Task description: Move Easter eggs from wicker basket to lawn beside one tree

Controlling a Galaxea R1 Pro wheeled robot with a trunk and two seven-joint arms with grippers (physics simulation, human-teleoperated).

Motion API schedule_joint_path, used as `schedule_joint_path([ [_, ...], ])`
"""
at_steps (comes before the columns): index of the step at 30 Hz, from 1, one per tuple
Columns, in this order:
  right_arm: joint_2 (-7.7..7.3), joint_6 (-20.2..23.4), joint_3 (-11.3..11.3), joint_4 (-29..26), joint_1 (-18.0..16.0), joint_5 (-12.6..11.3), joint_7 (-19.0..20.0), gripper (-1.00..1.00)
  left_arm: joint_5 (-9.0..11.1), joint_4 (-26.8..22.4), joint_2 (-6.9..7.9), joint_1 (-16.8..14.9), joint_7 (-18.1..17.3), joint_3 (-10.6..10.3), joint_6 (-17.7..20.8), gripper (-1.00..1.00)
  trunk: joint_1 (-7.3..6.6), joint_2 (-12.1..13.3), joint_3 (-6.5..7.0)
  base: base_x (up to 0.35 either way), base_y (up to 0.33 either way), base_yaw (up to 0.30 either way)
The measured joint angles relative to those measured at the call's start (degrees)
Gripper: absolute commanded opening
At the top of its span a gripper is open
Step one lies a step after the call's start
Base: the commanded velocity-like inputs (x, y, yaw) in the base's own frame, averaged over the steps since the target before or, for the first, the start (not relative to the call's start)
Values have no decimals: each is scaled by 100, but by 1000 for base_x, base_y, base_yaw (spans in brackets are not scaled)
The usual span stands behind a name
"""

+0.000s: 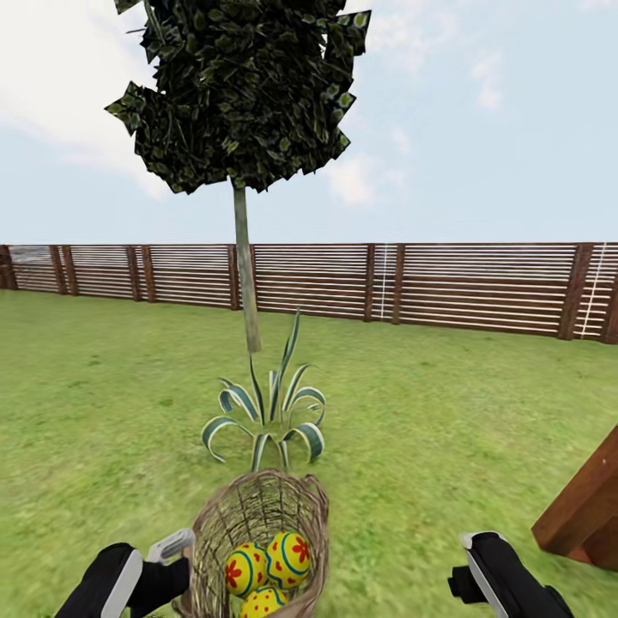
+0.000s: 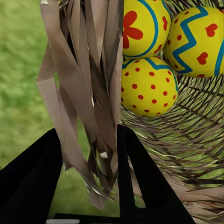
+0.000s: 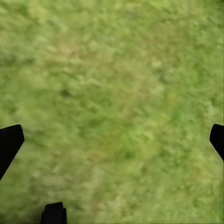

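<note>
The brown wicker basket (image 1: 257,506) is at the bottom centre of the head view, tilted and close to me. In it lie three yellow Easter eggs (image 1: 245,568) (image 1: 290,558) (image 1: 262,603) with red marks and blue bands. My left gripper (image 1: 178,554) is at the basket's left rim. In the left wrist view that gripper (image 2: 88,133) is shut on the wicker wall (image 2: 93,93), with the eggs (image 2: 149,86) just inside. My right gripper (image 1: 481,571) hangs open over bare lawn (image 3: 112,93). The tree (image 1: 246,283), with a slim pale trunk, stands straight ahead on the lawn (image 1: 446,412).
A striped spiky plant (image 1: 270,412) grows between the basket and the tree. A brown slatted fence (image 1: 472,287) closes the far side of the garden. A slanted wooden beam (image 1: 588,515) juts in at the right edge, near my right arm.
</note>
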Motion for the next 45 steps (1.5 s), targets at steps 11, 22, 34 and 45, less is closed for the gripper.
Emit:
schedule_joint_path([
  [11,-1,0,0,-3,0,4,0,100,-49,4,-6,1,1,6,1,-100,0,0,0,0,0,292],
  [22,7,17,0,-3,0,7,-8,100,-32,4,-18,2,9,-11,1,-100,0,0,0,0,0,291],
  [34,7,18,0,-4,0,4,-9,100,-22,3,-18,0,1,-11,1,-100,0,0,0,0,0,291],
  [45,7,18,2,-4,0,4,-9,100,-45,5,-24,2,1,-12,1,-100,-3,0,0,95,1,291],
])
